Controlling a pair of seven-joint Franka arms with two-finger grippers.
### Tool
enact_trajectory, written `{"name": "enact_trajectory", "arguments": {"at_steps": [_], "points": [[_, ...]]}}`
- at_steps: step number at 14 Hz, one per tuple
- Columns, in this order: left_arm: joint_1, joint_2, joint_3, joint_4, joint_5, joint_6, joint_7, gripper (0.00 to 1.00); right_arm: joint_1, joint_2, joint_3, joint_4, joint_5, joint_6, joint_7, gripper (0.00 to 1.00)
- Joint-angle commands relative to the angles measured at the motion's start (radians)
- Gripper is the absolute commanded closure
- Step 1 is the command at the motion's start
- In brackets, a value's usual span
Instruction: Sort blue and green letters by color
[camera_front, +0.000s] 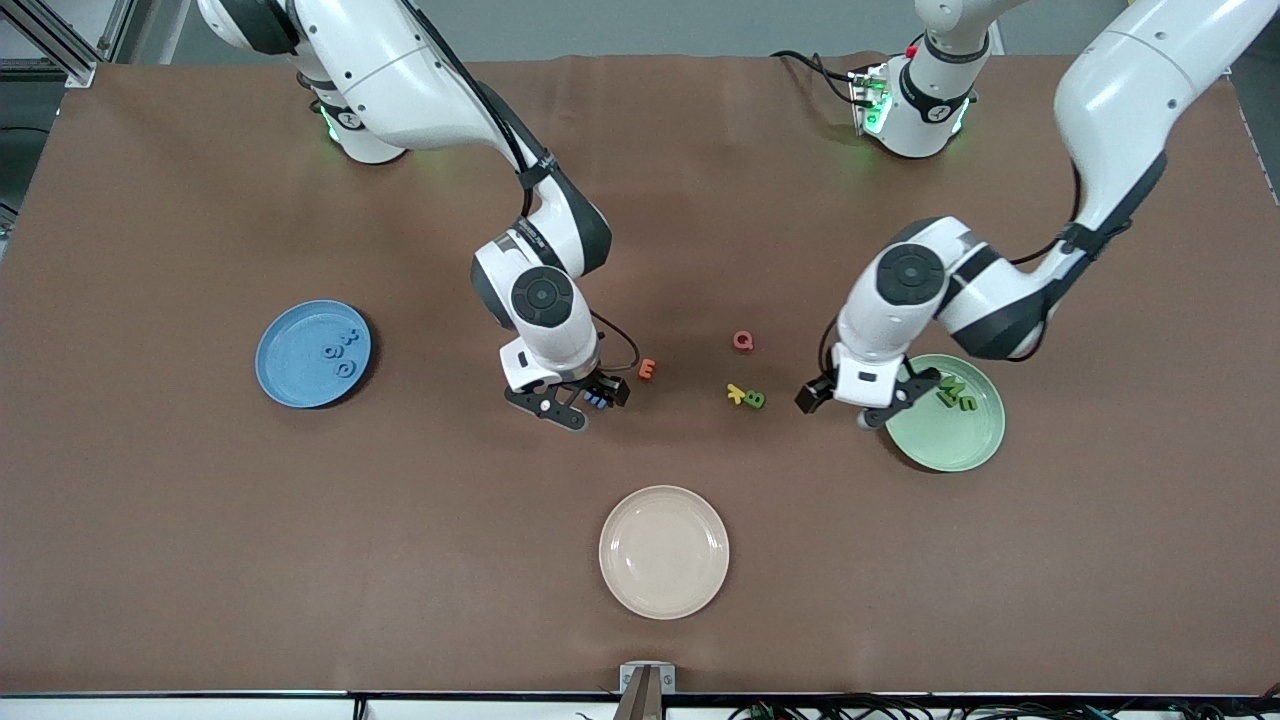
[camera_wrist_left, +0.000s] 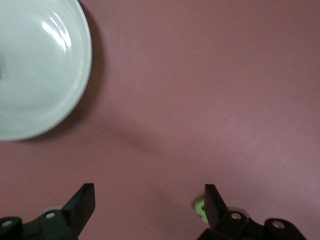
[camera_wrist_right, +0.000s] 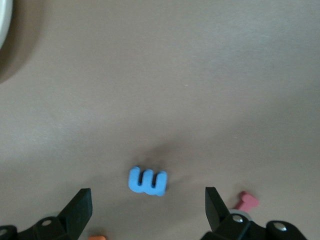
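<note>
Lower the spread, empty right gripper (camera_wrist_right: 145, 207) squarely over the blue letter (camera_wrist_right: 147, 181) near the orange letter (camera_front: 648, 369), pinch its flat sides, while the left gripper (camera_wrist_left: 150, 205) moves released away from the green plate (camera_front: 960, 440).

Both claws low (right (camera_front: 578, 403), left (camera_front: 850, 405)), agape.

Glossy green plate (camera_wrist_left: 35, 70) — matt tablecloth (camera_front: 200, 520)

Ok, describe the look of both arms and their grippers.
Both arms are glossy white shells with dark grey joint bands and round black caps. Black cables run along each forearm. Green lights glow at both bases. The left gripper and right gripper each have a white body with black wedge-shaped fingers.
</note>
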Motion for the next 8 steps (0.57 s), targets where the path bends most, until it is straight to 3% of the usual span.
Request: {"name": "enact_trajectory", "arguments": {"at_steps": [1,4,8], "points": [[-0.14,0.07,0.076,0.096,-0.009,-0.009,-0.143,0.07,0.025,0.074,-0.016,0.093,-0.004,-0.022,0.027,0.0],[-0.302,0.11,0.185,0.178,-0.01,-0.009,-0.289,0.14,0.025,0.088,-0.016,0.097,-0.022,-0.023,0.032,0.0],[-0.392,0.145,0.245,0.228,-0.01,-0.007,-0.426,0.26,0.025,0.098,-0.015,0.096,-0.056,-0.029,0.07,0.0]]}}
